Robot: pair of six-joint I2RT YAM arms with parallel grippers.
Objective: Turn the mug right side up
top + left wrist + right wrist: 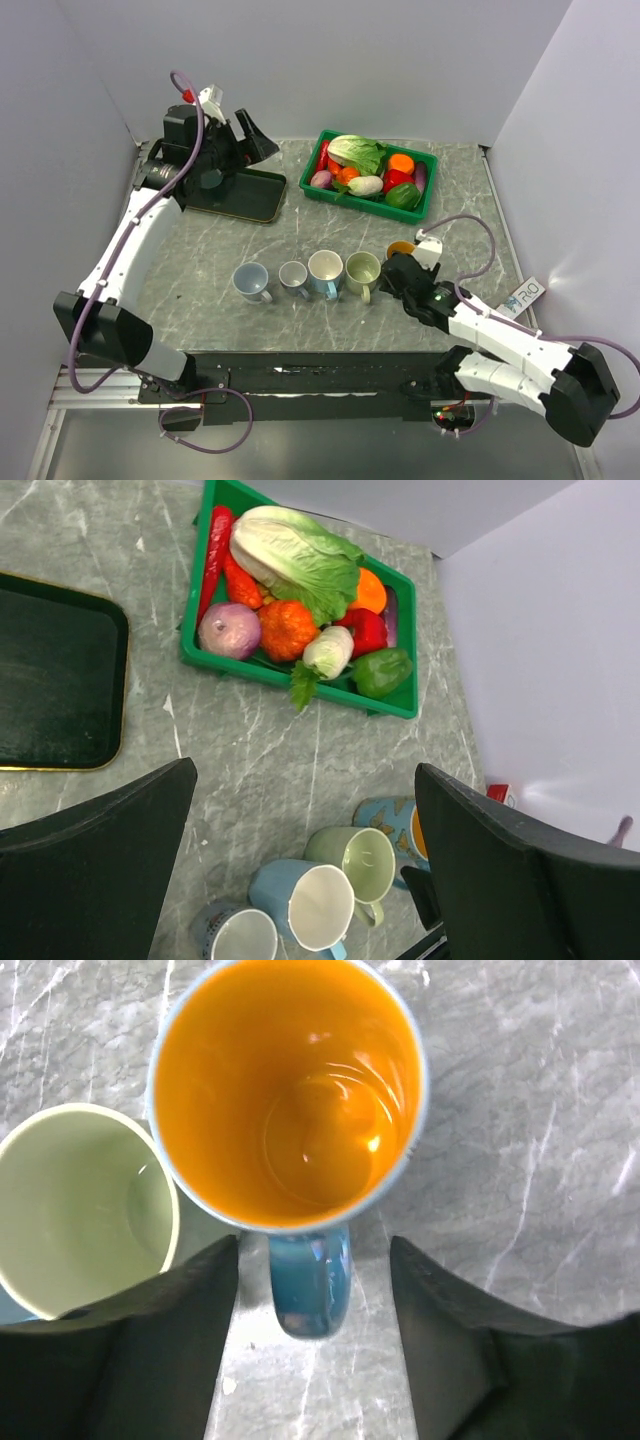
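Observation:
The blue butterfly mug with an orange inside (290,1090) stands on the table with its opening up, at the right end of the mug row (400,248). Its blue handle (310,1280) points toward my right gripper (315,1295). That gripper is open, with one finger on each side of the handle and a gap on both sides. The mug also shows partly in the left wrist view (395,815), behind a finger. My left gripper (250,135) is open and empty, raised high above the black tray (240,195) at the back left.
Three other upright mugs stand in the row: green (362,270) right beside the orange one, light blue (325,270), and a small one (293,275); a grey-blue mug (250,280) is farther left. A green basket of vegetables (430,190) sits at the back.

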